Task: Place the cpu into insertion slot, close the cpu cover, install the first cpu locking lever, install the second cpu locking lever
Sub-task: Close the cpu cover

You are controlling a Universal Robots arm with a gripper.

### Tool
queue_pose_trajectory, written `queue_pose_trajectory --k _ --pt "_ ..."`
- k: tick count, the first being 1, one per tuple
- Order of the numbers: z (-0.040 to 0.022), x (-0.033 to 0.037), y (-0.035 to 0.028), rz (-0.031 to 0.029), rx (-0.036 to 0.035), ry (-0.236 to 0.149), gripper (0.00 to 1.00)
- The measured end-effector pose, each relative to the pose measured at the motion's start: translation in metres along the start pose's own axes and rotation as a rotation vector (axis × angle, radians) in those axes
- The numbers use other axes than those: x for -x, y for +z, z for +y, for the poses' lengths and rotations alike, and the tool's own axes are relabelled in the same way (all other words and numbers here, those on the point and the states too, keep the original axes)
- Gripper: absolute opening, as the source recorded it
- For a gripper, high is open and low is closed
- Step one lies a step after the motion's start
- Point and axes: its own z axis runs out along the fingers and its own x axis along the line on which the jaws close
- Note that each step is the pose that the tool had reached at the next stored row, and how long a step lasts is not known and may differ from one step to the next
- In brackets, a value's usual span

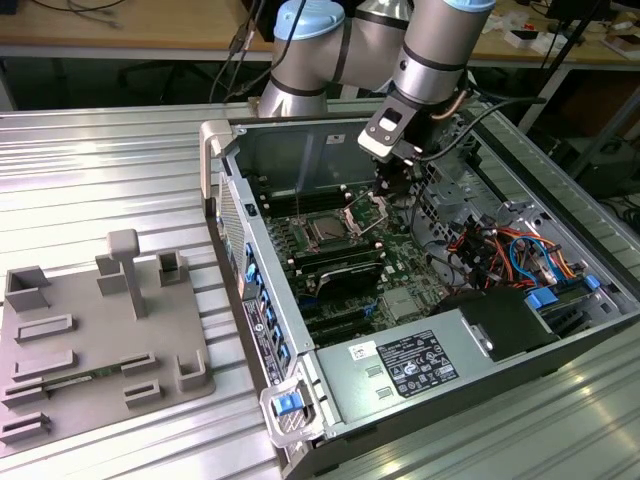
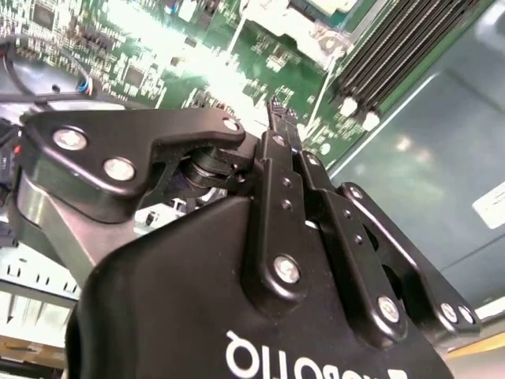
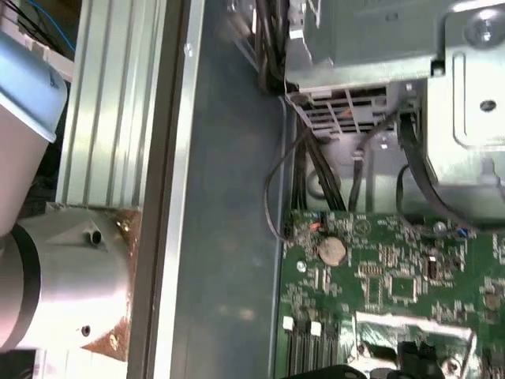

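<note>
The hand (image 1: pixel 392 192), closed up, hangs at the raised cpu cover (image 1: pixel 364 211) just to the exterior view's right of the cpu (image 1: pixel 326 231) lying in the insertion slot (image 1: pixel 309 228); an off-centre push could let the thin frame slip and drop crooked

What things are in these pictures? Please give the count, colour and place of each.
computer case: one, grey, open, on the table.
motherboard: one, green, inside the case.
insertion slot: one, dark, silver rim, on the motherboard.
cpu cover: one, silver, raised beside the slot.
cables: several, blue and orange, exterior view's right.
fixture block: one, grey, exterior view's left.
arm: one, grey and blue, above the case.
claw: one, black, near the cpu cover.
</note>
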Motion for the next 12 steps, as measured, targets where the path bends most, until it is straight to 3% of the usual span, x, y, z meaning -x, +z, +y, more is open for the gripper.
queue_pose_trajectory --k 3,7,12 --pt "0.0128 0.0001 0.0012 0.0002 -0.0027 0.000 0.11" --pt "0.0248 0.0002 0.0027 0.0001 -0.0047 0.000 0.11" --pt "0.0295 0.0002 0.0115 0.0003 -0.0048 0.000 0.11"
